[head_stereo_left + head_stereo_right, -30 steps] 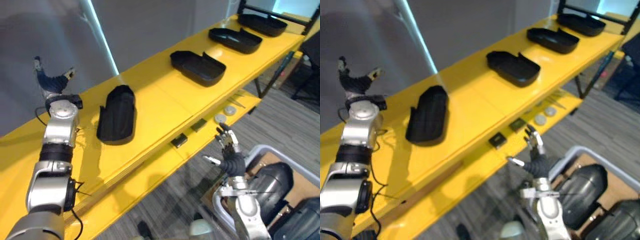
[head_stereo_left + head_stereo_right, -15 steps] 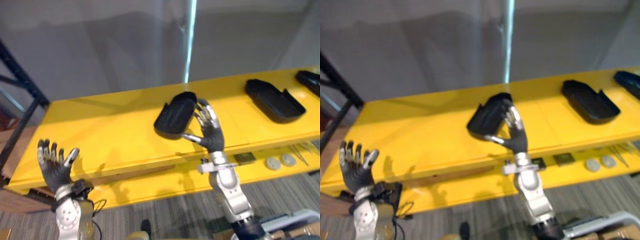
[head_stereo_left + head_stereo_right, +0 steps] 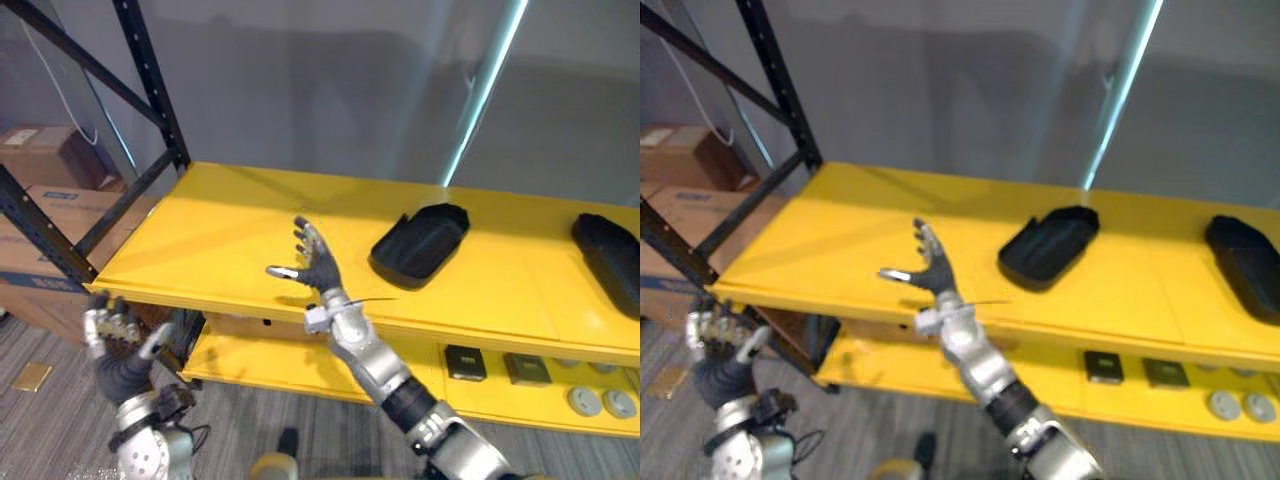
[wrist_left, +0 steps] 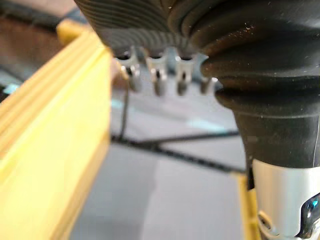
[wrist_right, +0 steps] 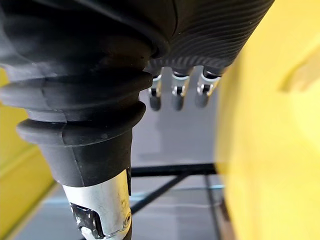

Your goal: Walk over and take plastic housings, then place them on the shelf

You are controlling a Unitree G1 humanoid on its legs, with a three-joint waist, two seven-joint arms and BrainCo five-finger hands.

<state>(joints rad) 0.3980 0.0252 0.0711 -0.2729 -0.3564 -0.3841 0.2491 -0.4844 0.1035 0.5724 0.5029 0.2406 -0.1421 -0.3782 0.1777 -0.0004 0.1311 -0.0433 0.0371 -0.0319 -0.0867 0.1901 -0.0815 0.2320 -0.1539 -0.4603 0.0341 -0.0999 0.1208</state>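
Observation:
Two black plastic housings lie on the yellow shelf: one housing right of centre, a second housing at the right edge. My right hand is raised over the shelf's front edge, fingers spread and open, empty, left of the nearer housing and apart from it. Low at the left, my left hand is also open and empty, below the shelf's front left corner. In the right eye view the right hand and left hand show the same.
A black rack upright with a diagonal brace rises at the shelf's left end. Cardboard boxes stand behind it at the left. The lower yellow shelf carries small dark blocks and round discs. Grey carpet lies below.
The camera has swung left, so the housings sit further right and the rack upright has come into view. My right hand now stands left of the nearer housing; both hands stay open.

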